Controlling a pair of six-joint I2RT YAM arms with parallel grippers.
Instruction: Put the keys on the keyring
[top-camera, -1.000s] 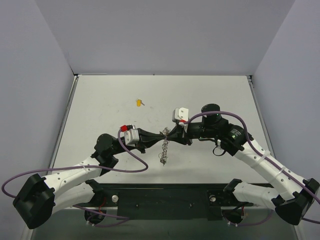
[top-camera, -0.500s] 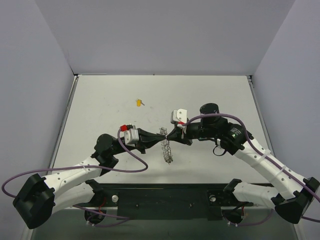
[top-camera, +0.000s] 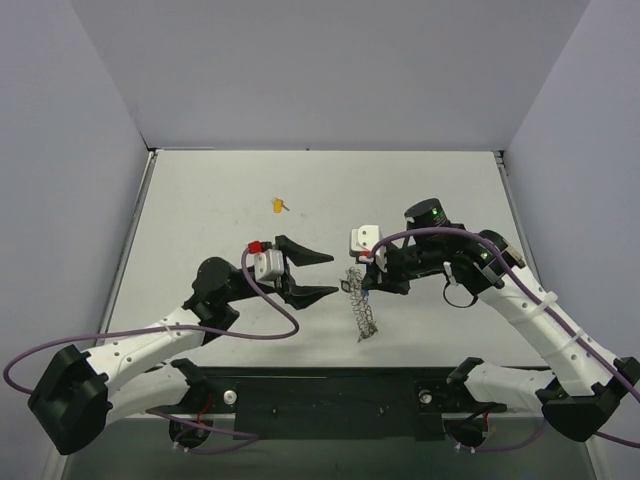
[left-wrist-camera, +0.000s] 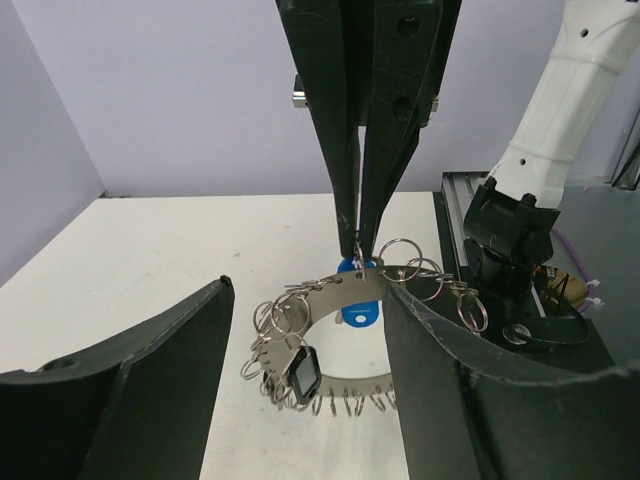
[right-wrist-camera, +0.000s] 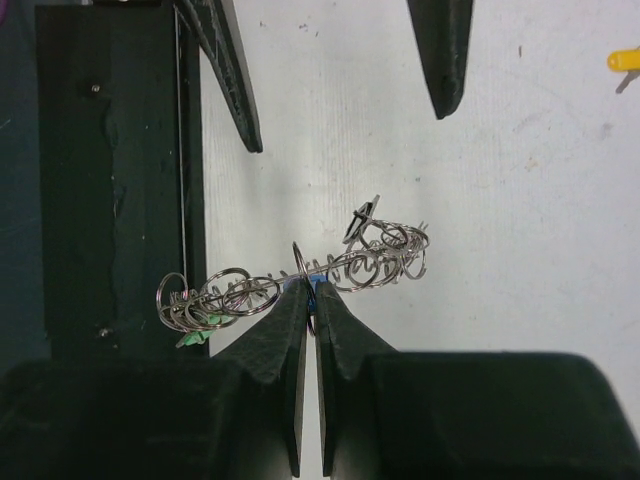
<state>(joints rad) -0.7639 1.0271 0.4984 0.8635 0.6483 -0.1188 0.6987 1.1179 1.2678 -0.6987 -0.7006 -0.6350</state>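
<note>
A silvery, chain-like keyring (top-camera: 361, 308) fringed with small split rings hangs from the right gripper (top-camera: 352, 284), whose fingers are pinched together on its band. The left gripper (top-camera: 326, 272) gapes wide just beside it, holding nothing. The left wrist view shows a blue-headed key (left-wrist-camera: 358, 306) behind the band. The right wrist view shows a green key head (right-wrist-camera: 204, 320) among the rings. A yellow-headed key (top-camera: 277, 206) lies well apart on the white table (top-camera: 200, 220).

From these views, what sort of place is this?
Probably a lab robot cell, not a home or shop: a bare white table boxed in by blank walls, two arms bolted to a black rail, and just a keyring and a yellow key as props.
</note>
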